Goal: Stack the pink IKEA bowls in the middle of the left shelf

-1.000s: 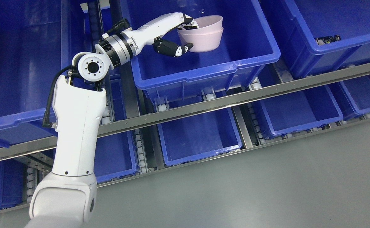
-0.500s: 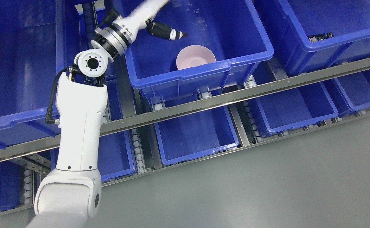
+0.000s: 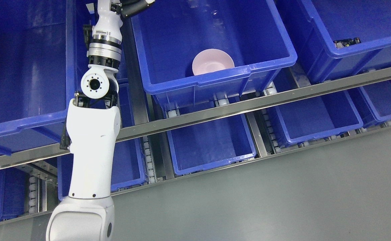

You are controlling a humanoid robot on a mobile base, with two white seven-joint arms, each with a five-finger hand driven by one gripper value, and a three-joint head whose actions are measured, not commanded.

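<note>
Along the upper shelf row, far left, a big blue bin shows no contents that I can make out. Next right, the middle blue bin holds the pink bowls, sitting upright on its floor close to the front wall, rim partly hidden by that wall; whether one bowl or a nested stack, cannot tell from this angle. Far right, another blue bin with a small dark item at its rim, too small to identify. Metal shelf rail runs diagonally under these bins. Lower row: blue bins below, the centre one and the right one showing only bare floors; leftmost lower bin at the left picture edge, clear of the arm. Grey floor fills the lower right.

Left arm comes up from bottom left, white forearm nearly vertical, round joint mid-way, silver wrist ring above it, reaching to the top edge. Left robot hand is cut off at the top edge beside the middle bin's left wall; only dark finger parts show, so spread or curled cannot be told. It holds nothing visible.

Pink bowls lie well apart from the robot hand, down and to its right, not touching.
</note>
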